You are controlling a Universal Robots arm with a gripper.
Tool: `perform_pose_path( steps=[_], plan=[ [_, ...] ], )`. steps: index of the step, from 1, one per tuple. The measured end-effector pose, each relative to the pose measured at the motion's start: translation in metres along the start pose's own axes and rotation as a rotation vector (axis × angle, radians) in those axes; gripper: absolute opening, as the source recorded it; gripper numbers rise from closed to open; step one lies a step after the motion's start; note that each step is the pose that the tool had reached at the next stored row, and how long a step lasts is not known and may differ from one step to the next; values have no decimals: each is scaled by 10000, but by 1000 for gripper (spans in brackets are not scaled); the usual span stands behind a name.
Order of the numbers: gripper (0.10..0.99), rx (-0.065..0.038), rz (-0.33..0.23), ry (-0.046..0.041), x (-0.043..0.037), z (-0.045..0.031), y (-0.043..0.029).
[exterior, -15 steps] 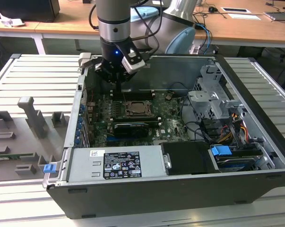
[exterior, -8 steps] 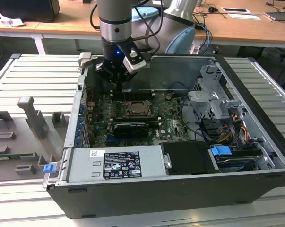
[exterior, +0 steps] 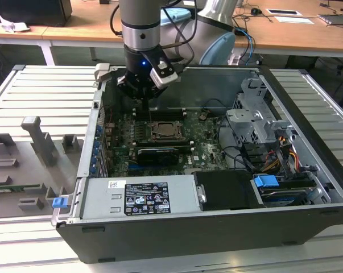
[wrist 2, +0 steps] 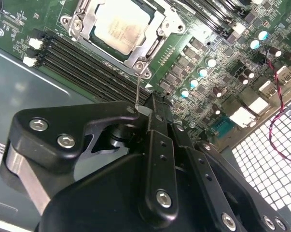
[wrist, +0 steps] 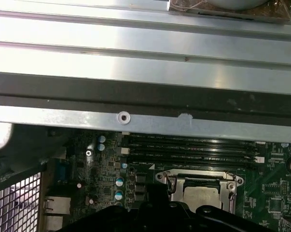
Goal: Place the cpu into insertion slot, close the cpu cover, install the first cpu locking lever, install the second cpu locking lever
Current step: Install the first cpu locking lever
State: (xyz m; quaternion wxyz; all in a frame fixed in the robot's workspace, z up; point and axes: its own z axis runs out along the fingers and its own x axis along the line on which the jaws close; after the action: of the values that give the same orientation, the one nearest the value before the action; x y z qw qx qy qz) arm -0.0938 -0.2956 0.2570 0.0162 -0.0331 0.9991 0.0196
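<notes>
1. One robot arm (exterior: 140,23) with one gripper (exterior: 144,101), upper centre of the exterior view.
2. One open computer case (exterior: 160,242).
3. One cpu (wrist 2: 118,26) and one cpu cover (wrist 2: 82,20).
4. Two banks of black memory slots (wrist 2: 82,60), one on each side of the cpu socket.
5. One long black card (exterior: 155,153), mid-frame.
6. Two blue plastic tabs: one at the exterior view's lower left (exterior: 58,202), one at its lower right (exterior: 268,183).
7. One labelled grey power supply box (exterior: 103,199).

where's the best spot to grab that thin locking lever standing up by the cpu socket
Grip the locking lever near its free upper end, coming down from above and pinching across the thin wire. It stands nearly upright from a corner of the cpu cover, its foot crowded by socket metal. The claw looks shut on that end.
</notes>
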Motion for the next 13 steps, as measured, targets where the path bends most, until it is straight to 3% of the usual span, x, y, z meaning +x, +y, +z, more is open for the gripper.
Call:
perform_pose_path(
  steps=[13],
  plan=[
    [106,0,0,0,-63,4,-4]
  ],
)
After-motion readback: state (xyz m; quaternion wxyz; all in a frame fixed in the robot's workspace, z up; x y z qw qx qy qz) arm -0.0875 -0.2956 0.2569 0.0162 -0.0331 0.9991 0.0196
